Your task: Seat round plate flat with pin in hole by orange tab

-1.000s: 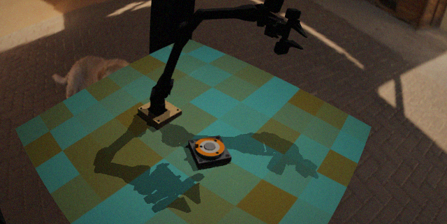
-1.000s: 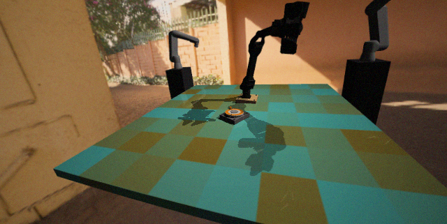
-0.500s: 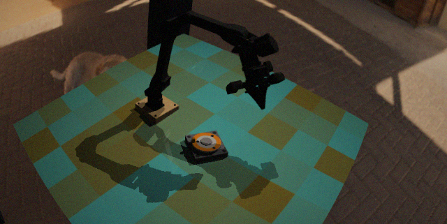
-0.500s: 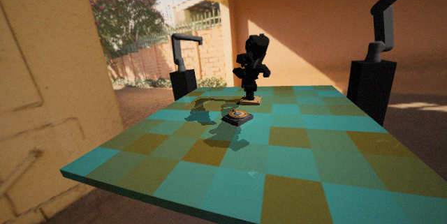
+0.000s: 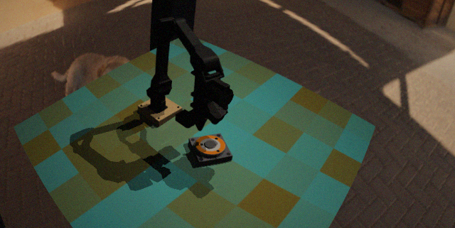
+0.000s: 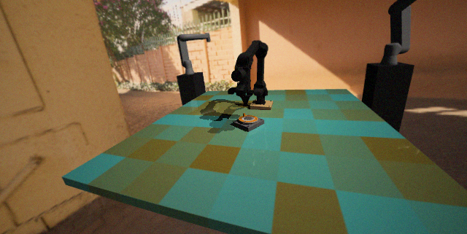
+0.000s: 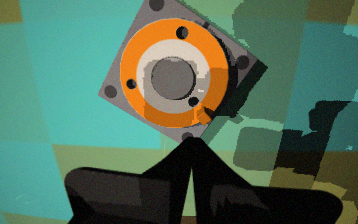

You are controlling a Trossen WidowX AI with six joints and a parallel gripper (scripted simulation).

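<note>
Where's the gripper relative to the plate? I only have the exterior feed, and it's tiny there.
Observer: Short of it. In the wrist view the gripper is shut, tips meeting just outside the base edge, near the orange tab.
Operator: Touching the plate?
Observer: No. Top view shows the gripper apart from the plate, on the arm-mount side.
Operator: How many holes in the plate?
Observer: Three show in the wrist view; one hole sits right beside the tab.

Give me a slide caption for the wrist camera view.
Shut gripper poised just short of the orange plate on its grey base, tab nearest the fingertips.
</note>
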